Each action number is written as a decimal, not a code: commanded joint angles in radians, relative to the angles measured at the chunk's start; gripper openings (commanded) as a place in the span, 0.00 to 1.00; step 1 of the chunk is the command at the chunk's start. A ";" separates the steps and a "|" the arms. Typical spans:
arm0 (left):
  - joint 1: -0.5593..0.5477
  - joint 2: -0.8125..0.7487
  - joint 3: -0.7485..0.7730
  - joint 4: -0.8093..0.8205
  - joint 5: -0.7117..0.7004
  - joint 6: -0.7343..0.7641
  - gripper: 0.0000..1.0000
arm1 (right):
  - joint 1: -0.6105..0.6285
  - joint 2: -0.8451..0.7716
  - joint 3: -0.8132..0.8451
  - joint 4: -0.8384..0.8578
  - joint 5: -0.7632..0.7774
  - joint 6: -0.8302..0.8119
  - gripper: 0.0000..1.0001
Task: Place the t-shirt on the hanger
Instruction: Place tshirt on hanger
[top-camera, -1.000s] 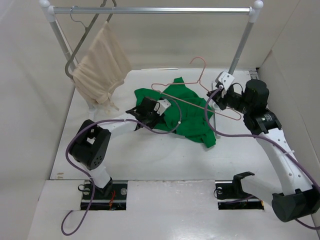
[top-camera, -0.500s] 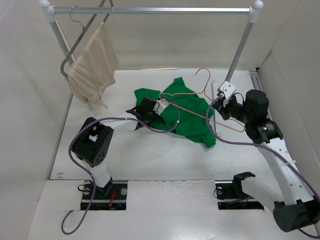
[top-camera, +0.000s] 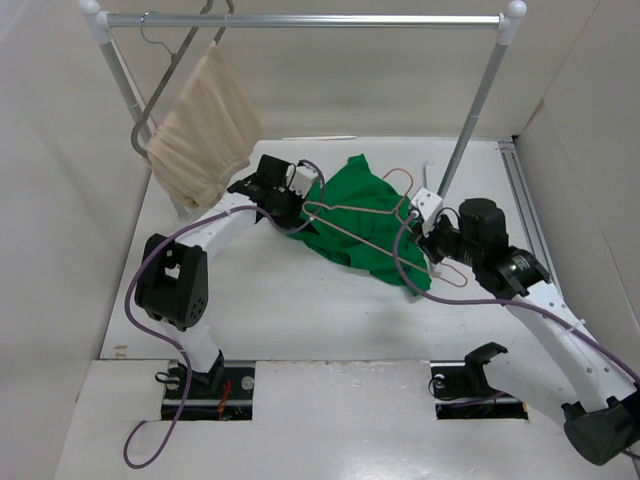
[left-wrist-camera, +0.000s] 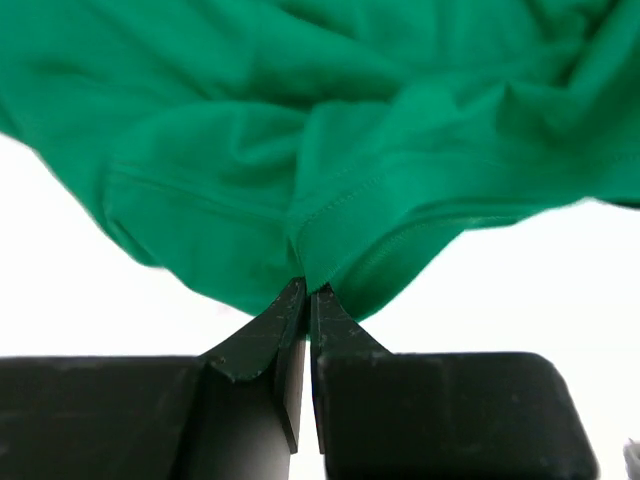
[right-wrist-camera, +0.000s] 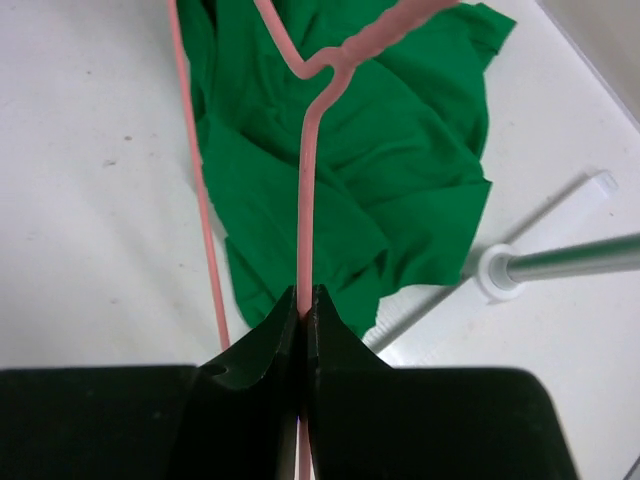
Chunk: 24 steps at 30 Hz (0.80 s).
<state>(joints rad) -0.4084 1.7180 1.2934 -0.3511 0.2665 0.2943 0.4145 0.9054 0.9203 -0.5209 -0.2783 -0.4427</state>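
Observation:
The bright green t-shirt (top-camera: 365, 215) lies crumpled at the table's middle, its left edge lifted. My left gripper (top-camera: 303, 198) is shut on that edge; in the left wrist view the jaws (left-wrist-camera: 307, 292) pinch a hem fold of the t-shirt (left-wrist-camera: 330, 130). The pink wire hanger (top-camera: 350, 207) lies tilted across the t-shirt, hook toward the back. My right gripper (top-camera: 417, 228) is shut on its wire at the t-shirt's right side. In the right wrist view the gripper (right-wrist-camera: 305, 296) clamps the hanger (right-wrist-camera: 306, 200) over the t-shirt (right-wrist-camera: 400, 170).
A clothes rail (top-camera: 300, 20) spans the back; its right pole (top-camera: 470, 120) stands just behind my right gripper, its foot (right-wrist-camera: 497, 270) close by. A beige cloth (top-camera: 200, 125) hangs on a dark grey hanger (top-camera: 150, 100) at the rail's left, near my left arm.
My left gripper has moved back and left, pulling the t-shirt's edge up. My right gripper has carried the hanger down and nearer, over the t-shirt. The beige cloth has swung.

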 joint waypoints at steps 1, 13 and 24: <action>-0.004 -0.034 0.050 -0.052 0.094 -0.018 0.00 | 0.081 0.041 0.003 0.027 0.092 0.039 0.00; 0.055 0.018 0.081 -0.092 0.139 -0.047 0.00 | -0.017 0.049 -0.001 0.005 0.291 0.200 0.00; 0.056 0.049 0.078 -0.065 0.100 -0.056 0.00 | -0.051 -0.129 -0.057 0.088 0.074 0.170 0.00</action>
<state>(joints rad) -0.3550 1.7580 1.3270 -0.4335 0.3580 0.2577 0.3408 0.7822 0.8841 -0.4889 -0.1211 -0.2707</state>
